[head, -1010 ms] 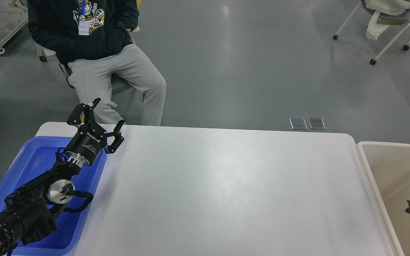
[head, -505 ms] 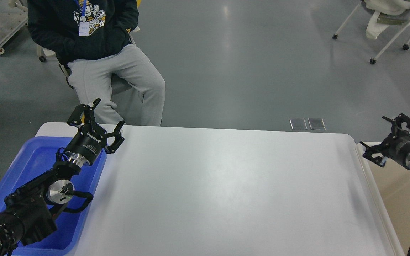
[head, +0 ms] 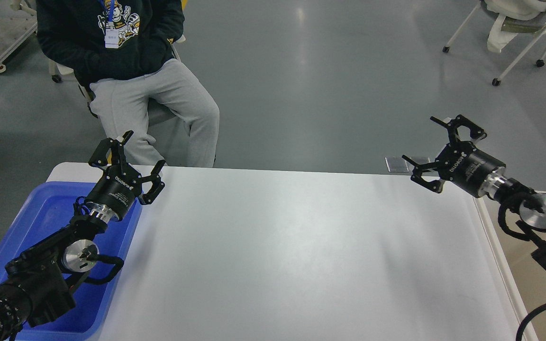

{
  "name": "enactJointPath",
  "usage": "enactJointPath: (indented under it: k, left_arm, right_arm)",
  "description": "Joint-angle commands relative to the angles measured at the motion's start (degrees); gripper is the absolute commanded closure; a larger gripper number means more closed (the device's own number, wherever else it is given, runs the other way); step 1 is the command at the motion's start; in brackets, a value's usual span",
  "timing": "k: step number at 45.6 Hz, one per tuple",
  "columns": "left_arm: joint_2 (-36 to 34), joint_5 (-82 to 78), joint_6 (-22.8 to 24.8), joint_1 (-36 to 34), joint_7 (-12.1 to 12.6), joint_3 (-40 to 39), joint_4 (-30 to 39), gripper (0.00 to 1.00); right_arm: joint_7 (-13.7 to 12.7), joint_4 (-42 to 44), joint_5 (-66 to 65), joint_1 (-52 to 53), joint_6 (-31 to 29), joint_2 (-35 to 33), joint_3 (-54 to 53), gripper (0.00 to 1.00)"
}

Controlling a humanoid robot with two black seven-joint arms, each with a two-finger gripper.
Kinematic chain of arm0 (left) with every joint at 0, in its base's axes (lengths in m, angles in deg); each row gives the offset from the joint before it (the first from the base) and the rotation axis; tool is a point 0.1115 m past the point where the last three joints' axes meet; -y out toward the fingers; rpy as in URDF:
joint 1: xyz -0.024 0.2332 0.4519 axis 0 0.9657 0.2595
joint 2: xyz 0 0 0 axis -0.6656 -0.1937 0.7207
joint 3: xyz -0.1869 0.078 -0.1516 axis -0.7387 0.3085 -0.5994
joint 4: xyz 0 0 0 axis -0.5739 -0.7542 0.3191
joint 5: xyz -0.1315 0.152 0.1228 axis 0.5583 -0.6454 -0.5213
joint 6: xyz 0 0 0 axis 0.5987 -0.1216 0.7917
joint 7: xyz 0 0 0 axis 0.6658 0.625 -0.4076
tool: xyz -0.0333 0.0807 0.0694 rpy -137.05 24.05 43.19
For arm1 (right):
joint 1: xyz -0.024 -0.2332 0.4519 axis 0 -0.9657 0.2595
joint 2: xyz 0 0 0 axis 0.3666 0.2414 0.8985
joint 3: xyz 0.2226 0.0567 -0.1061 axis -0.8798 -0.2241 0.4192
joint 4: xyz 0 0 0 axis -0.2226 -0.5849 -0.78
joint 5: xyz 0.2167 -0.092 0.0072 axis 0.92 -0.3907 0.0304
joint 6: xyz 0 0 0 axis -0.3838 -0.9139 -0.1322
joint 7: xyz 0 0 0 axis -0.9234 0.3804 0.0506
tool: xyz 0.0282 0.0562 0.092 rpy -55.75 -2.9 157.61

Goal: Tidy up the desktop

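The desktop is stretching out white right below me, between the blue tray on my left and the beige bin on my right. I am holding my left gripper over the tray's far corner, fingers spread and gripping nothing. I am holding my right gripper over the desktop's far right corner, fingers likewise spread. Beyond, a person is sitting.

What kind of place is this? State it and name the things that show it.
Most likely a robotics lab or test room. A large white desktop stands on a bare grey floor, flanked by a blue tray and a beige bin; a seated person wears a lanyard badge, and wheeled chairs stand behind.
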Motion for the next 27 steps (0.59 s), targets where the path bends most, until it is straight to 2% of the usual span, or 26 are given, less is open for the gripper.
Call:
enactJointPath:
  k: [1,9,27]
  left_arm:
    - [0.0,0.0,0.0,0.0,-0.01,0.0,0.0,0.0]
    - [0.0,0.0,0.0,0.0,-0.01,0.0,0.0,0.0]
    - [0.0,0.0,0.0,0.0,-0.01,0.0,0.0,0.0]
  right_arm:
    - [4.36,-3.38,-8.0,-0.23,-0.52,6.95,-0.47,0.0]
    - [7.61,1.98,-9.67,-0.76,1.24,13.55,0.41,0.0]
    - [11.74,5.24,-15.21,-3.84,2.74,18.83,0.85,0.0]
